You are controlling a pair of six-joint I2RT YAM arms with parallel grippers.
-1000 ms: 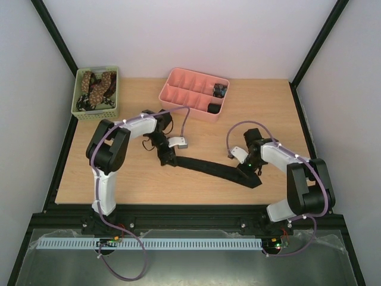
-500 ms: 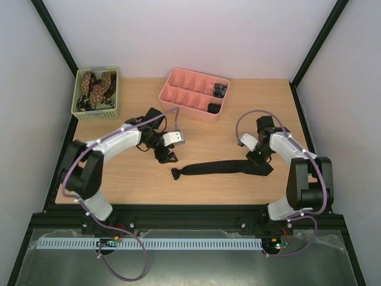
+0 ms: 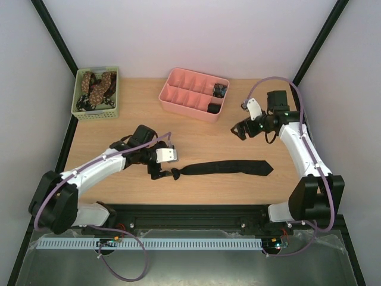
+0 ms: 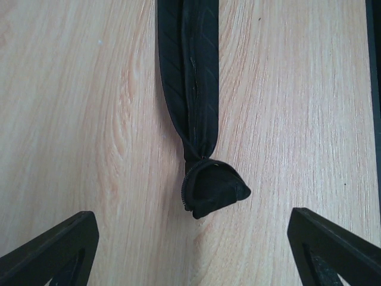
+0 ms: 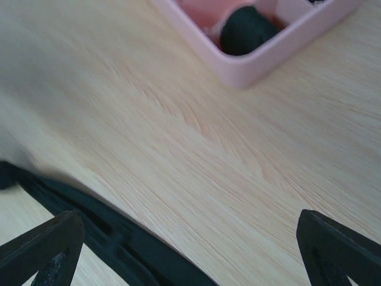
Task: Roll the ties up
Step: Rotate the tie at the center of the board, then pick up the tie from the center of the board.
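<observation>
A black tie (image 3: 226, 168) lies flat and straight across the near part of the table, its wide pointed end to the right. Its narrow end is curled into a small folded knob (image 4: 214, 187). My left gripper (image 3: 162, 173) hovers just left of that knob, open, with its fingertips (image 4: 53, 250) on either side and nothing between them. My right gripper (image 3: 239, 132) is open and empty, raised behind the tie near the pink tray. The right wrist view shows the tie (image 5: 107, 238) at lower left, apart from the fingers (image 5: 339, 244).
A pink divided tray (image 3: 178, 95) at the back centre holds rolled dark ties (image 3: 213, 108), one of them seen in the right wrist view (image 5: 244, 30). A green basket (image 3: 95, 113) at the back left holds brown spotted ties (image 3: 95, 86).
Both grippers have opened and let go of the black tie, which now lies flat and straight. The right arm has swung up and back towards the tray; the left has moved nearer.
</observation>
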